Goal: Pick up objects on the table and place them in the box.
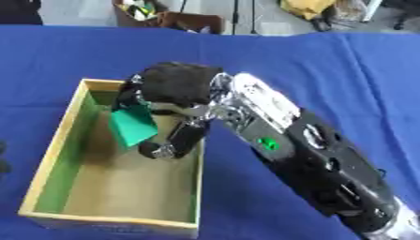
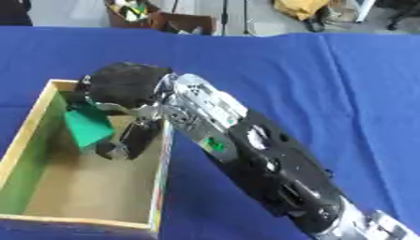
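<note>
Black robot hand [image 1: 176,84], silver-jointed black arm [image 1: 328,164] with green marking [image 1: 267,143].

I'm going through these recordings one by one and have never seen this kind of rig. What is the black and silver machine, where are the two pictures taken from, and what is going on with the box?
Both pictures come from one stereo camera in the robot's head, looking down at the table: the left eye and the right eye, same moment, nearly the same picture. The black and silver limb coming in from the lower right is the robot's right arm, driven by a person. At its end is the right hand, which reaches over the wooden box on the blue tablecloth. Its fingers are curled round a green object, flat-sided, held inside the box above the floor. The left hand is not clearly visible. No other loose objects show on the cloth.
</note>
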